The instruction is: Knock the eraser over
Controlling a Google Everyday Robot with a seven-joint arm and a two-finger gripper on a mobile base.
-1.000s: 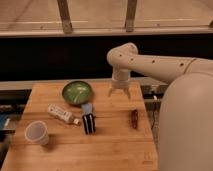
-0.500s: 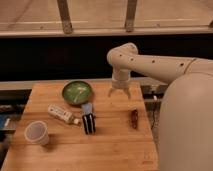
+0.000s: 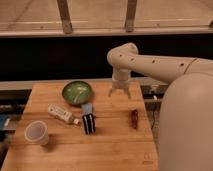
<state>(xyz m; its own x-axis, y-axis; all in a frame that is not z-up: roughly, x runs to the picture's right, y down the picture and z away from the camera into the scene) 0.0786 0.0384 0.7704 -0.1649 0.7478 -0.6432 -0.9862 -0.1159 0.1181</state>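
Note:
The eraser (image 3: 89, 123), a small black block with thin white stripes, stands upright near the middle of the wooden table (image 3: 115, 150). My gripper (image 3: 120, 93) hangs fingers-down above the table's far side, up and to the right of the eraser, well apart from it. Its two fingers are spread and hold nothing.
A green bowl (image 3: 77, 92) sits at the far left-middle. A small light-blue flat piece (image 3: 87, 108) lies just behind the eraser. A white tube with dark print (image 3: 62, 114) lies to its left, a white cup (image 3: 37, 133) at the front left, a dark reddish object (image 3: 134, 119) at the right.

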